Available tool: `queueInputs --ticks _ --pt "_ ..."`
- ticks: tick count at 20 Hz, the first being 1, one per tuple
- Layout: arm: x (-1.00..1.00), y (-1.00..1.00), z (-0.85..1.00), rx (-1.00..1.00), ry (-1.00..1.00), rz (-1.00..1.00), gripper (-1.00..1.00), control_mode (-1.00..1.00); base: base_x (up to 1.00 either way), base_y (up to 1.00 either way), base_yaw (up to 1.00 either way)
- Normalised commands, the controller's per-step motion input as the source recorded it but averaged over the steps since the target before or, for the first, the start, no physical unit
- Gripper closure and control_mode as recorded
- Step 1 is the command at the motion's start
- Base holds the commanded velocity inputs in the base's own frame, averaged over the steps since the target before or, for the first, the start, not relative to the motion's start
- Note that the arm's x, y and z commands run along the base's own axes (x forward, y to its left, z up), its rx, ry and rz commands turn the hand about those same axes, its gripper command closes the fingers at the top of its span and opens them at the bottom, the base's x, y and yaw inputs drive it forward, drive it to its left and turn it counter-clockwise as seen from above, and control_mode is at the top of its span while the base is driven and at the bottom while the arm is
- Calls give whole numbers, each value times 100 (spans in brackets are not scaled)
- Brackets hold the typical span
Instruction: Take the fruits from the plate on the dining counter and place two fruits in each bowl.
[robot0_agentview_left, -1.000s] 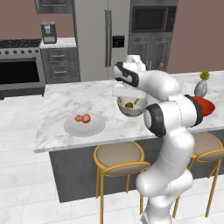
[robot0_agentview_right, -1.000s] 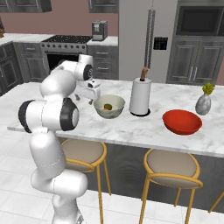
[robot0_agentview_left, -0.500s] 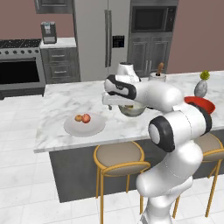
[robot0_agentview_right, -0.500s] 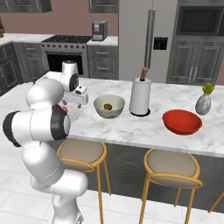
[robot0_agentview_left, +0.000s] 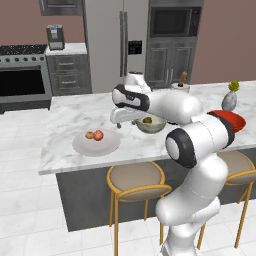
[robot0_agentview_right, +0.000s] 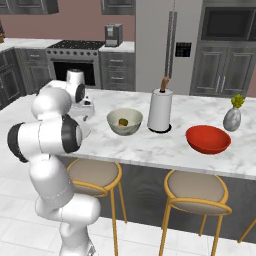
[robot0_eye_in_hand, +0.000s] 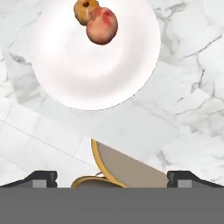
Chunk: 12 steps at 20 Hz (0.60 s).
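Fruits (robot0_eye_in_hand: 101, 25) on plate (robot0_eye_in_hand: 87, 65) — stool (robot0_eye_in_hand: 127, 168) below

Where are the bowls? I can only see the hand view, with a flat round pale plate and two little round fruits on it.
Observer: The deep rounded beige-grey bowl stands on the white veined marble counter, just beyond the plate.
Operator: Is there anything in it?
Observer: Yes, a small round greenish fruit lies inside.
Operator: What about the other bowl?
Observer: The wide shallow glossy red bowl sits farther along the counter, past a tall white paper towel roll. I see no fruit in it.
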Motion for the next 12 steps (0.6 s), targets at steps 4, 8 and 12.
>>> queueInputs --ticks 4,8,12 --pt "19 37 -3 -2 0 48 -100 -100 0 0 0" --pt "22 42 -10 -3 0 33 -100 -100 0 0 0" --pt "21 41 -14 -3 0 22 -100 -100 0 0 0"
